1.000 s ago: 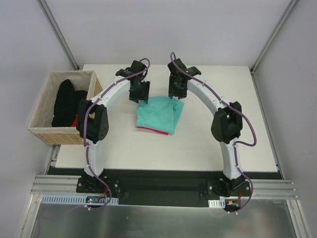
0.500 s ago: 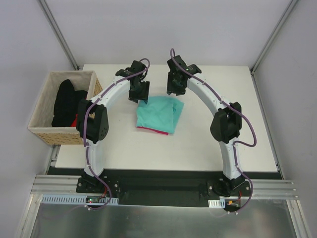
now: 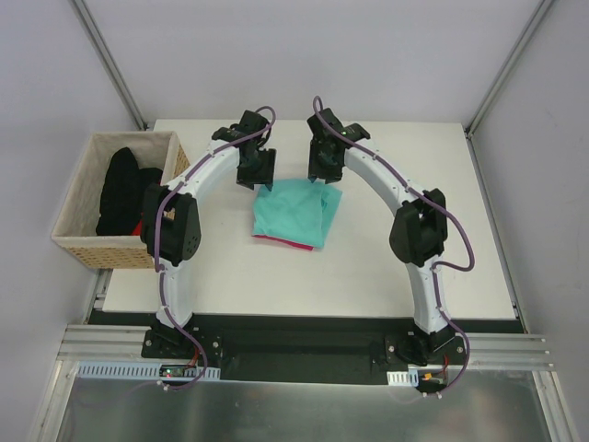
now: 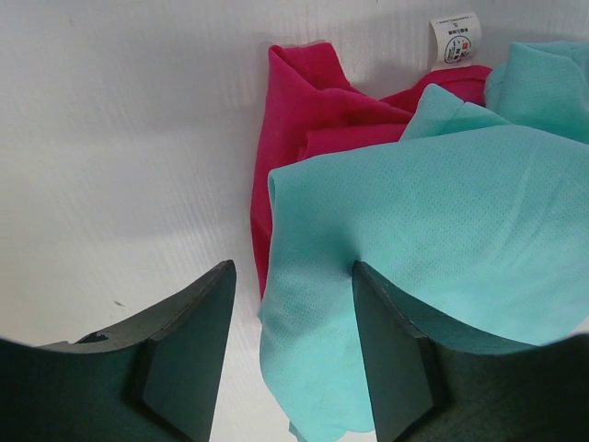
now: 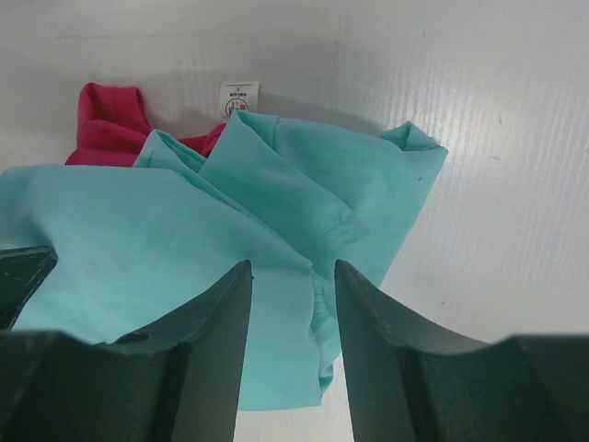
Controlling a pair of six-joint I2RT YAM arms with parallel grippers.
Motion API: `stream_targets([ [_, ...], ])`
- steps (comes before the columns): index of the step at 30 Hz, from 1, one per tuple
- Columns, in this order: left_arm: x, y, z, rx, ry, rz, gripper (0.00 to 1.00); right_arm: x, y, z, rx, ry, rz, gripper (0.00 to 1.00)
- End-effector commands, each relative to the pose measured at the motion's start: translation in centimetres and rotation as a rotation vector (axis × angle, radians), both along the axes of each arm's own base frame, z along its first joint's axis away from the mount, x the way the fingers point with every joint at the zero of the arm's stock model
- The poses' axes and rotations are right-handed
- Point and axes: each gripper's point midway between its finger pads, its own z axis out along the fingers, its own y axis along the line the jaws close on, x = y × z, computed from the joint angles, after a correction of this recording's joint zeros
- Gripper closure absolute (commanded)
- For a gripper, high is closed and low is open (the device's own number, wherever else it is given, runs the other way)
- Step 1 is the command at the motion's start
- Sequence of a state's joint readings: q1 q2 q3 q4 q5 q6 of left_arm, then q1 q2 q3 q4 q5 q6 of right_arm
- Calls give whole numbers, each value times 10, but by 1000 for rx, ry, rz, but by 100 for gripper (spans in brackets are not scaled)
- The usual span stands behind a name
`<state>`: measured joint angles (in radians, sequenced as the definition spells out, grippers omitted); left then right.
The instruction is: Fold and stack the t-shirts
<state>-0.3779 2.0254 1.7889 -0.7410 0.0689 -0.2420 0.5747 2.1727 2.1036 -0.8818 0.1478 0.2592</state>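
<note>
The teal t-shirt (image 3: 296, 212) lies folded on the white table on top of the magenta-pink t-shirt (image 3: 272, 240), whose edge shows at the near left. In the left wrist view the pink shirt (image 4: 308, 106) with its white neck label (image 4: 456, 39) pokes out beyond the teal shirt (image 4: 433, 221). My left gripper (image 3: 256, 177) hangs open just above the teal shirt's far left corner. My right gripper (image 3: 324, 173) hangs open above the far right corner. In the right wrist view the teal cloth (image 5: 230, 230) lies below and between the open fingers (image 5: 207, 341), not clamped.
A wicker basket (image 3: 74, 241) stands at the table's left edge and holds a black garment (image 3: 120, 189). Grey walls and metal posts close the back and sides. The table's near edge (image 3: 304, 315) lies in front of the arm bases.
Both grippers are still near the teal shirt's far corners. The shirts have not moved.
</note>
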Motion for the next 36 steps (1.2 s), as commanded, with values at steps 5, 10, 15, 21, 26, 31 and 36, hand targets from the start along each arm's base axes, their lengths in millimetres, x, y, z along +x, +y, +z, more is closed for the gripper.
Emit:
stream_targets([
  [5,6,0,15,-13,-33,-2,47,-5,3,5,21,-2,-5,57],
  [10,5,-2,13,-20,-22,-5,47,-5,3,3,21,1,-6,58],
  [15,4,-3,11,-24,-18,-8,47,-6,3,2,19,4,-6,58],
  [21,5,-5,11,-31,-15,-14,73,-7,4,0,20,10,-4,75],
  [26,4,-4,11,-31,-15,-14,90,-6,4,2,24,7,-4,87],
  [31,3,-2,10,-23,-14,-11,94,-6,4,1,24,9,-7,93],
  [36,3,-2,11,-21,-15,-5,100,-6,3,2,23,9,-9,99],
])
